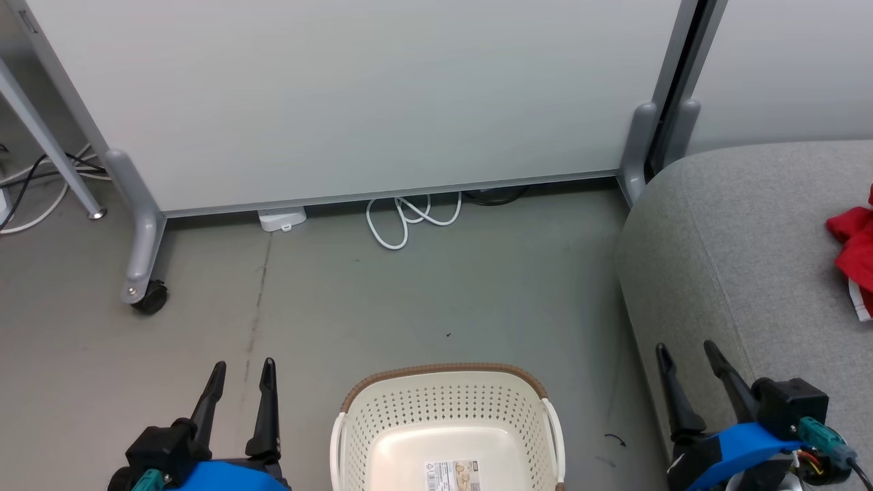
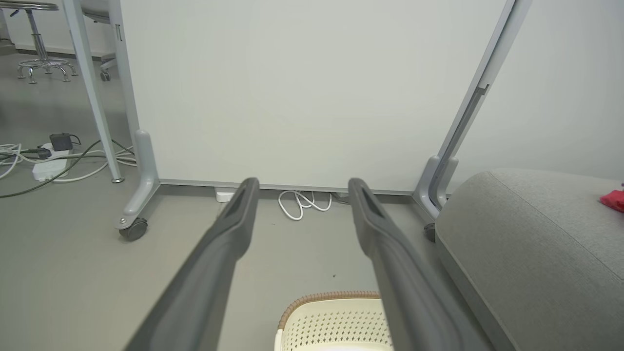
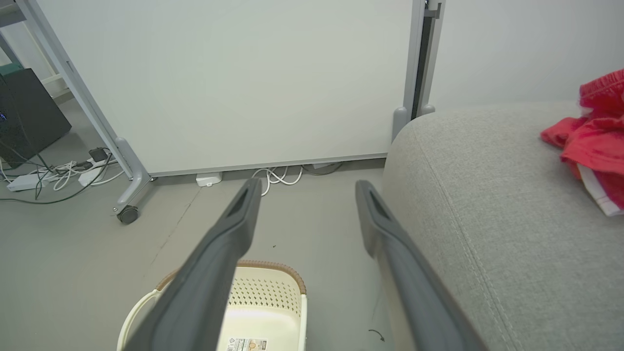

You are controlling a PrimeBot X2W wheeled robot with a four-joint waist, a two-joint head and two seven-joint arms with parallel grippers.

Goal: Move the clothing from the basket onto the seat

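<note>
Red white-trimmed clothing [image 1: 856,249] on the grey seat [image 1: 736,259], upright cream basket [image 1: 443,402] on the floor [image 1: 341,307] just beside it.

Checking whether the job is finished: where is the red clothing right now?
The clothing lies on the seat at the far right edge of the head view, apart from the basket on the floor to the seat's left.

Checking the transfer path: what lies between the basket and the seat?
A strip of grey floor with a small dark curl on it, between basket and seat, in the head view.
</note>
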